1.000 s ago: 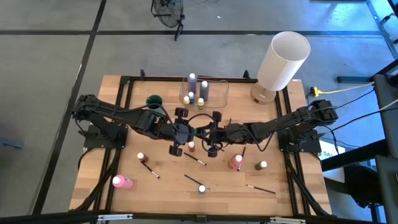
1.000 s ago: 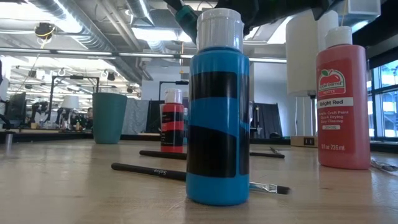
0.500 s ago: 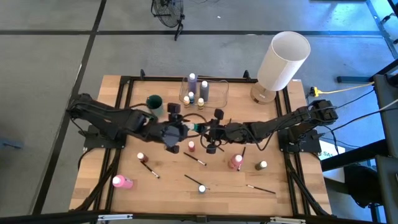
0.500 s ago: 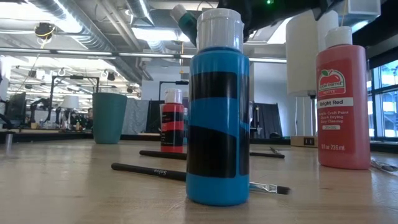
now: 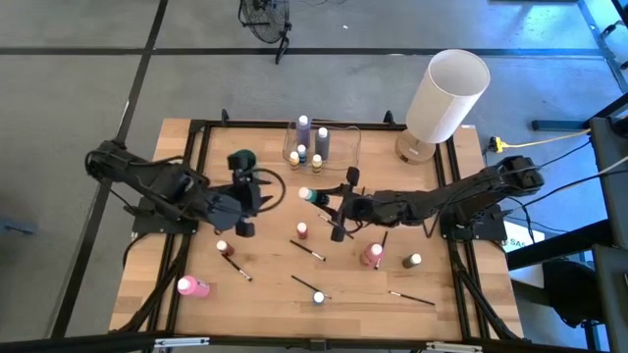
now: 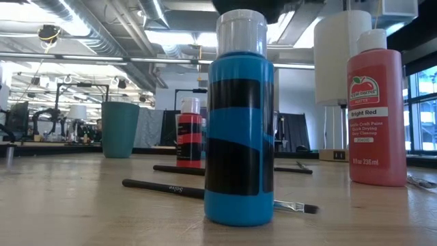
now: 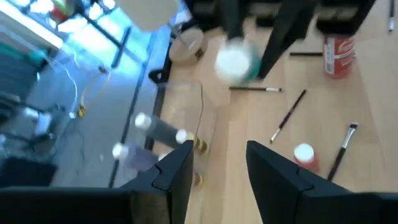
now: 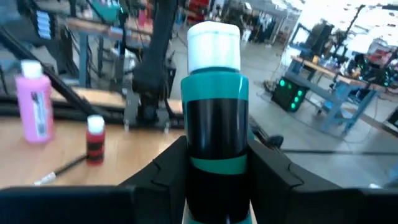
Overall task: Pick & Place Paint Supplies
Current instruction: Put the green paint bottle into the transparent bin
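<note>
My right gripper [image 5: 326,202] hangs over the table's middle, shut on a teal paint bottle [image 5: 314,197] with a black label and white cap [image 8: 213,46]. My left gripper [image 5: 253,201] stands open at the left, apart from the bottle, with nothing between its fingers [image 7: 217,168]. Other bottles stand on the wood: a small red one [image 5: 302,230], a pink one [image 5: 372,255], a blue one [image 6: 239,137]. A pink bottle [image 5: 191,286] stands upright. Thin brushes [image 5: 307,250] lie flat. My right gripper pinches the teal bottle's lower body [image 8: 214,165] between its two fingers, one on each side. The fingers reach in level from the table's right and lie along the bottle. The bottle is clear of the table, its white cap [image 5: 305,194] toward the left.
A clear container [image 5: 319,145] with several bottles sits at the far middle, a teal cup [image 5: 242,159] to its left. A large white cylinder [image 5: 446,95] stands far right. More bottles [image 5: 413,261] and brushes [image 5: 412,297] are scattered on the near half.
My left gripper has drawn back from the teal bottle toward the table's left edge, rising and rolling as it went. My right gripper has risen a little with the bottle, which has gone up out of the low view.
</note>
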Motion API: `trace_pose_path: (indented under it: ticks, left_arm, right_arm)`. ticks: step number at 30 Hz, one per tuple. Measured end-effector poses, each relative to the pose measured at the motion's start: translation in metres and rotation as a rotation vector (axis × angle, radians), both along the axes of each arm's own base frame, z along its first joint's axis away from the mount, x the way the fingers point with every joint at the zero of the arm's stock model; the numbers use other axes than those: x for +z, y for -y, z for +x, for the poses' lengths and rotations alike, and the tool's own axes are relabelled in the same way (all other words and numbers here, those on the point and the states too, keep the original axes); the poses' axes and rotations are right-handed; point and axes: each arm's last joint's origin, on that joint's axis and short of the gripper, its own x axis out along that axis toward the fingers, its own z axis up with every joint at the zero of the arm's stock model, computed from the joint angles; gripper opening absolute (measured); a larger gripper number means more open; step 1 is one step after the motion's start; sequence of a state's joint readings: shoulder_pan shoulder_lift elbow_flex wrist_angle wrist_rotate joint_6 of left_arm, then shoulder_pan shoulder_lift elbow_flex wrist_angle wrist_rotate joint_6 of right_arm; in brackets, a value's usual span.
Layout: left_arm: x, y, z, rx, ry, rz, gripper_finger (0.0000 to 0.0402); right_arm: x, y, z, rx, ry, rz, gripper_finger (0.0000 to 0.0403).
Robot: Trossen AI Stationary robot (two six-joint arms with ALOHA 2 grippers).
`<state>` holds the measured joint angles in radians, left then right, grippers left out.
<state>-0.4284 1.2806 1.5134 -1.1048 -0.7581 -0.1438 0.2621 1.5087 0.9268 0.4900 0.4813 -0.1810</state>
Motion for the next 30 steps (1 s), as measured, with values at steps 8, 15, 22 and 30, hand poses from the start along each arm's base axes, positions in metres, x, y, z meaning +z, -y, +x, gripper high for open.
trace_pose_path:
  ticks: [8, 15, 22, 30]
  left_arm:
    - [-0.045, 0.002, -0.011, -0.042, 0.217, -0.017, 0.0143]
    - [-0.092, 0.005, 0.003, -0.284, 0.559, -0.027, 0.0143]
    - [-0.104, -0.001, 0.005, -0.334, 0.657, -0.067, 0.0143]
    - [-0.104, -0.008, 0.007, -0.288, 0.676, -0.13, 0.0162]
  right_arm:
    - [0.017, -0.003, -0.003, 0.109, 0.117, 0.013, 0.0133]
    - [0.029, -0.006, -0.001, 0.184, 0.16, 0.009, 0.0133]
    - [0.032, -0.006, 0.0, 0.201, 0.162, 0.01, 0.0133]
    - [0.032, -0.006, 0.0, 0.2, 0.161, 0.011, 0.0133]
